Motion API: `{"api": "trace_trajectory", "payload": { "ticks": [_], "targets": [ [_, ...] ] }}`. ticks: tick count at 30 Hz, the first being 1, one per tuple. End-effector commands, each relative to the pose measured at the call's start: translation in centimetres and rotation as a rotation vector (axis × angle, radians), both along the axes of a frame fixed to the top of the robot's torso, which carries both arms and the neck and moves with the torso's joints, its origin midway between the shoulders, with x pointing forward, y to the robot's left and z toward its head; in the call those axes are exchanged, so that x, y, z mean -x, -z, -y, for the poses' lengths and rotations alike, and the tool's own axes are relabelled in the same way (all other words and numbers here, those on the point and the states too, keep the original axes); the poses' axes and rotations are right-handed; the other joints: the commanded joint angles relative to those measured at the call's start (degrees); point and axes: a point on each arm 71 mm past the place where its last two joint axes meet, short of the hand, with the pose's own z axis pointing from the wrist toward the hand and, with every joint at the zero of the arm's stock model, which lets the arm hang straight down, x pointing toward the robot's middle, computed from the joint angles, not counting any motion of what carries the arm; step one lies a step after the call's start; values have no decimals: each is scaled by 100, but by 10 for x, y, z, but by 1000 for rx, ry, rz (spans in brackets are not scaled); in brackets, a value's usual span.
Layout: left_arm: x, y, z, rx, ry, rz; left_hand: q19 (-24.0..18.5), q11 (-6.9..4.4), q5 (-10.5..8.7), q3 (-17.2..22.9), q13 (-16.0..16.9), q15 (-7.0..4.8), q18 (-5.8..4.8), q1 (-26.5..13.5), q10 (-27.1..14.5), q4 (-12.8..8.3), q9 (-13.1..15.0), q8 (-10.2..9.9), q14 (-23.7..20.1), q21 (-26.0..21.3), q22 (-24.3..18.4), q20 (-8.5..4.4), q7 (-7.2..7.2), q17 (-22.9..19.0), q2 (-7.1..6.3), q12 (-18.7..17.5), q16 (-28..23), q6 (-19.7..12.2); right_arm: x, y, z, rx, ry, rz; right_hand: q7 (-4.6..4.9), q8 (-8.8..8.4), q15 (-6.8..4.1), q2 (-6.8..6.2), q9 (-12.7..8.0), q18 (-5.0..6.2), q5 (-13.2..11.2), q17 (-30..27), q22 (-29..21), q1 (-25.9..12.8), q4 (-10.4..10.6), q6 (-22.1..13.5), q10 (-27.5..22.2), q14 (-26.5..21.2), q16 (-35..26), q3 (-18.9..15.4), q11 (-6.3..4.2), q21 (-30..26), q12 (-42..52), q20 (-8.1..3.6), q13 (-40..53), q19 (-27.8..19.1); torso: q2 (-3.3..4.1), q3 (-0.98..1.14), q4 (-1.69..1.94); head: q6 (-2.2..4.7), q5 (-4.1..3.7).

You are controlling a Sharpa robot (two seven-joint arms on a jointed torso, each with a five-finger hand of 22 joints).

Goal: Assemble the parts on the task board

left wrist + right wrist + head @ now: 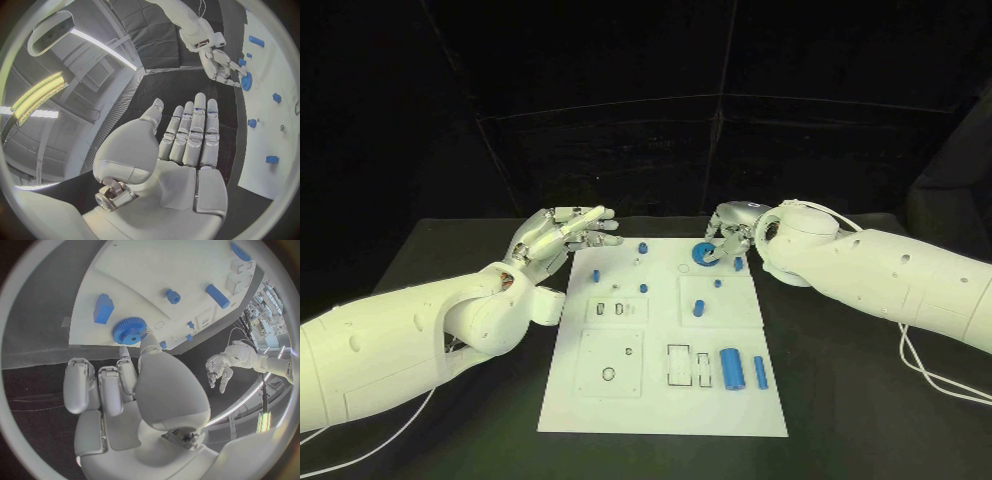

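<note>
The white task board (661,400) lies in the middle of the black table. At its far edge sits a blue gear (701,255), also seen as the gear (129,332) and the gear (247,81). My right hand (733,232) reaches down over it, and its thumb and a fingertip (125,353) pinch the gear's rim. My left hand (567,232) hovers beside the board's far left corner, holding nothing. The fingers of that left hand (187,135) are stretched out straight and together.
A blue cylinder (731,368) and a blue bar (760,372) lie in the board's near right part. Several small blue pegs, one being the peg (596,274), stand across the far half. Recessed slots (610,372) sit in the near half. Black table surrounds the board.
</note>
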Motion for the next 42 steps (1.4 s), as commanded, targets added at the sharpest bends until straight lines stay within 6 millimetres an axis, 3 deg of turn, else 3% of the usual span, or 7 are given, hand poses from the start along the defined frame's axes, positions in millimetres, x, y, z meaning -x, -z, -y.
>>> {"api": "trace_trajectory", "payload": {
  "ticks": [1,15,22,32,42],
  "targets": [
    [0,-1,2,11,13,4,31,6,2,9,-8,25,89,-20,-13,-32,-1,-22,27,-25,-10,5,21,5,28,-31,-25,-9,0,0,-1,16,-14,-9,-5,40,35,57,3,-43,-6,662,96,83,-70,48,84,454,19,10,-46,39,45,1,214,55,1,1,1,-3,-2],
    [0,-1,2,10,15,2,33,5,2,21,-7,25,89,-16,-15,-36,0,-24,29,-31,-16,6,19,7,47,-32,-34,-9,-2,5,-4,29,-24,-28,-7,51,32,213,-3,-52,-136,700,152,266,-305,110,97,453,39,199,-52,66,80,-1,270,80,3,0,5,-5,1],
    [0,-1,2,11,17,1,33,5,2,21,-7,25,89,-16,-15,-36,0,-24,29,-31,-16,6,19,7,47,-32,-34,-9,-2,5,-5,35,-20,-9,-23,140,19,309,24,-64,-124,723,213,263,-371,343,136,456,49,327,-67,92,126,-9,324,118,1,3,-1,-9,11],
    [0,-1,2,11,20,-1,35,4,2,29,-7,25,90,-11,-15,-39,0,-25,31,-35,-20,6,19,9,60,-32,-40,-8,-1,-2,-9,15,-11,88,-176,299,-88,580,84,-122,-266,760,492,472,-591,804,263,464,65,767,-199,207,271,-92,483,314,1,3,6,-10,21],
    [0,-1,1,10,19,-2,37,4,1,36,-7,25,90,-7,-16,-43,0,-26,32,-38,-23,6,18,10,69,-32,-44,-8,12,-11,-29,-35,-68,144,-208,278,-123,574,89,-137,-266,772,557,424,-682,887,323,466,70,943,-231,234,336,-138,559,358,-2,-5,5,4,47]
  ]
}}
